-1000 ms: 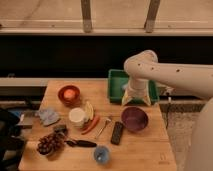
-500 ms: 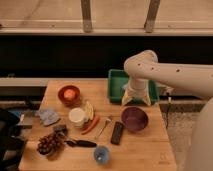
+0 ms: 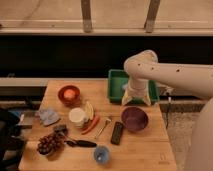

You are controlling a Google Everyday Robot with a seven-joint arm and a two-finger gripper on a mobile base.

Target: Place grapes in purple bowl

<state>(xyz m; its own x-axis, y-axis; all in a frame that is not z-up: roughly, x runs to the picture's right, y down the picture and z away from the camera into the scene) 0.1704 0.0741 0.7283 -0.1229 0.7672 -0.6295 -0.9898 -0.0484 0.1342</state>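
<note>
No change across the last second: arm and objects sit the same, so the task has not started. The gripper [image 3: 136, 101] hangs over the front edge of the green tray [image 3: 116, 82], just behind the purple bowl [image 3: 135, 119], jaws apart and holding nothing. The grapes [image 3: 50, 143] lie untouched at the near-left corner of the table [image 3: 145, 155], well apart from gripper and bowl. The bowl looks empty. Judgement: the whole job remains; the arm must cross left and forward over the spoon and carrot to reach the bunch
</note>
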